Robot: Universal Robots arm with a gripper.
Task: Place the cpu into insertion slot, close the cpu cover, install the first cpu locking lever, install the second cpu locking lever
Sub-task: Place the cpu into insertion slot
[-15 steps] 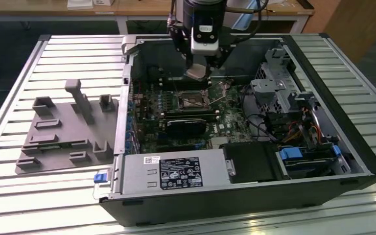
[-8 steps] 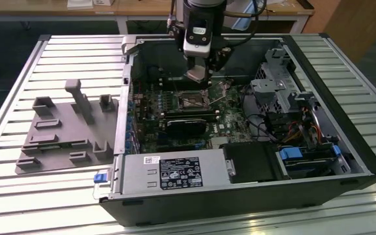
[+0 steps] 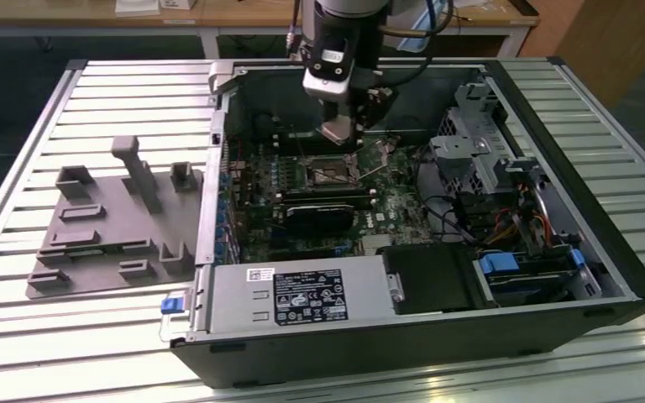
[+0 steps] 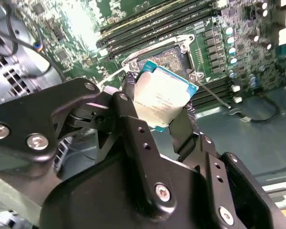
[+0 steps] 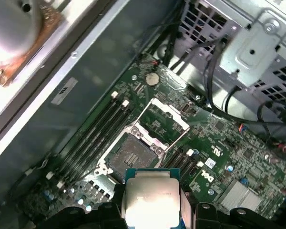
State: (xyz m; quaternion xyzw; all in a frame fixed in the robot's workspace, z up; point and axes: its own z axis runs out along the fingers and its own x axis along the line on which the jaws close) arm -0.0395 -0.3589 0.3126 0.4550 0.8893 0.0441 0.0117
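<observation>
The tool (image 3: 342,134) hangs over the open computer case (image 3: 412,357) that lies on the slatted metal surface (image 3: 43,353). In the exterior view it sits at about twelve o'clock from the insertion slot (image 3: 328,172), close above the green circuit board (image 3: 395,210).

Its fingers (image 4: 180,130) are clamped on two opposite edges of the cpu (image 4: 164,98). The chip is held clear of the board with its silvery top facing the cameras in both wrist views. In the second wrist view it looks slightly tilted against the socket, though the angle makes that hard to judge. The insertion slot (image 4: 171,59) lies bare just past the chip, its dark field uncovered. In the first wrist view the cpu (image 5: 151,198) is near the insertion slot (image 5: 133,156) but apart from it. The cpu cover (image 5: 173,112) is swung open on the far side of the socket, with board showing through its cut-out.

In the exterior view a black heatsink block (image 3: 317,214) sits at six o'clock from the socket, and a grey fixture block (image 3: 110,227) lies at nine o'clock from the case.
</observation>
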